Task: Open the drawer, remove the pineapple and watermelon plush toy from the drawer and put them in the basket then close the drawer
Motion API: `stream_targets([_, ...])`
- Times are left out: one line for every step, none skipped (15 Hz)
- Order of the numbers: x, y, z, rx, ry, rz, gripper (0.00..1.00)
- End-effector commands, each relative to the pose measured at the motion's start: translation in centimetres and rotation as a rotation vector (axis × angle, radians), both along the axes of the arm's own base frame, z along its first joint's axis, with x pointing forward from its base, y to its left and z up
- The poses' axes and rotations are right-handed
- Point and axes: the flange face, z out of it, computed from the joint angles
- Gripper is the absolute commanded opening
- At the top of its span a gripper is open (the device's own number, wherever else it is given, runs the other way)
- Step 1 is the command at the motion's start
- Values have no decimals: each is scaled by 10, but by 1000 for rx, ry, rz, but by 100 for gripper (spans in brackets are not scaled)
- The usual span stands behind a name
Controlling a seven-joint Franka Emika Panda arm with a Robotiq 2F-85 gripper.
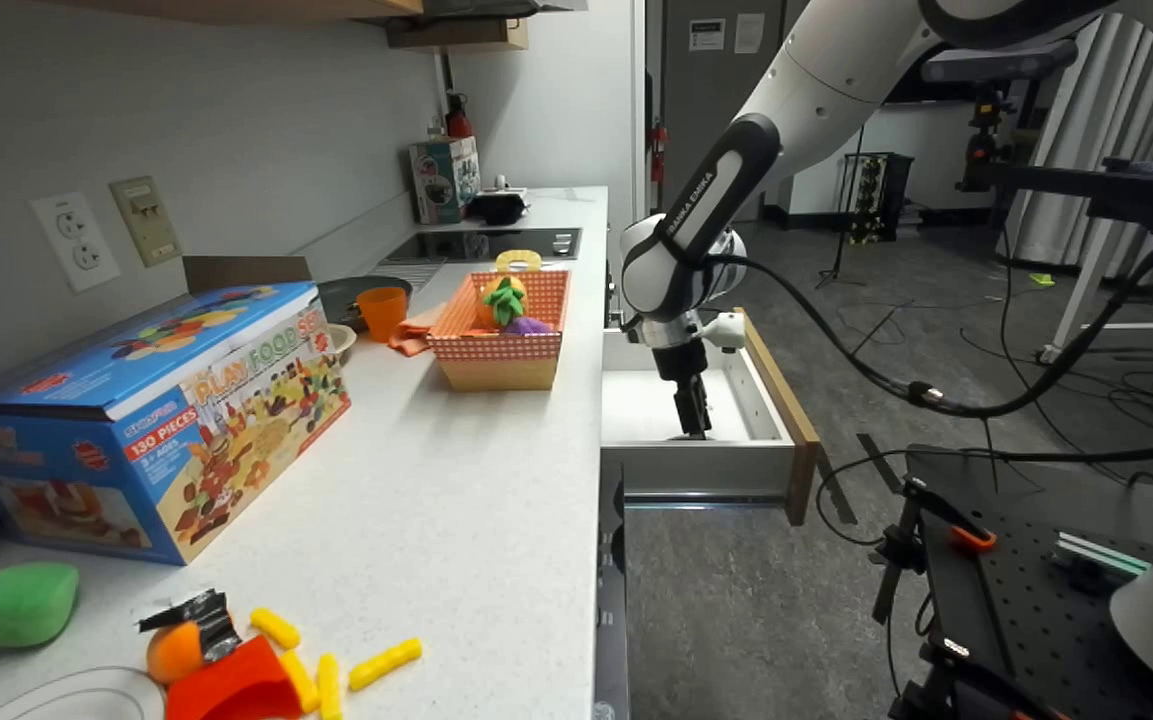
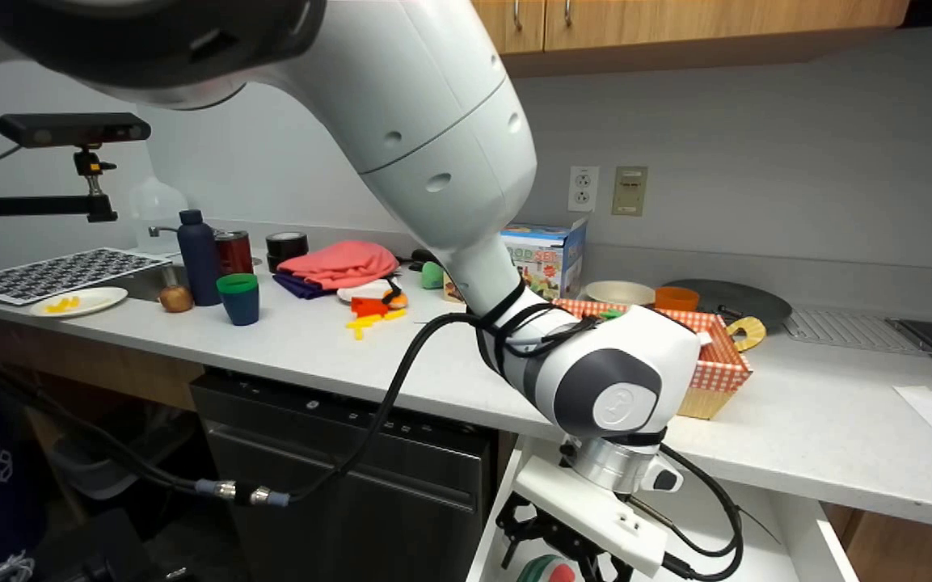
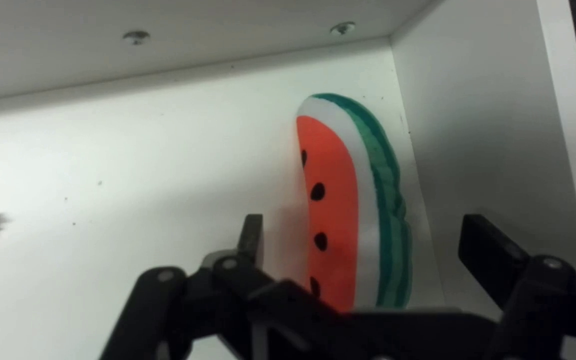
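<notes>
"How do your jaws stand?"

"Wide apart. In the wrist view my gripper [image 3: 365, 240] spans the watermelon [image 3: 337, 210], and a gap shows on each side of it. How deep my tips reach beside it, I can't tell."

"How does it lie?"

"On the floor of the drawer [image 1: 711, 472], near a corner: red face toward the middle, green rind toward the wall, a strip of floor between rind and wall."

"And the drawer?"

"Pulled out below the counter [image 1: 486, 500]. I hang down inside it."

"Where's the basket?"

"Up on the counter. In an exterior view the basket [image 1: 496, 375] stands upright with the pineapple [image 1: 504, 298] in it, green leaves showing, and something purple [image 1: 528, 327] just beside those leaves. An orange cup [image 1: 383, 310] stands near the basket."

"Farther out?"

"The blue box [image 1: 226, 450], also on the counter, nearer that camera, then some yellow sticks [image 1: 386, 662], nearer again."
</notes>
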Motion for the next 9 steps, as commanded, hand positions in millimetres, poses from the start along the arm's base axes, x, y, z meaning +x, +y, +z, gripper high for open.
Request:
stream_targets([11,3,-7,20,8,-5,91])
stream_targets([12,3,-9,22,9,-7,74])
stream_targets([13,3,-10,26,10,-11,68])
stream_targets([14,2,-11,28,10,-16,58])
stream_targets([14,1,-11,30,8,-23,51])
stream_targets([15,0,-11,31,6,-30,42])
stream_targets([15,-2,-10,22,-4,-39,35])
stream_targets([14,-5,-7,8,-6,-47,27])
stream_targets([12,-10,-1,-20,-5,-56,20])
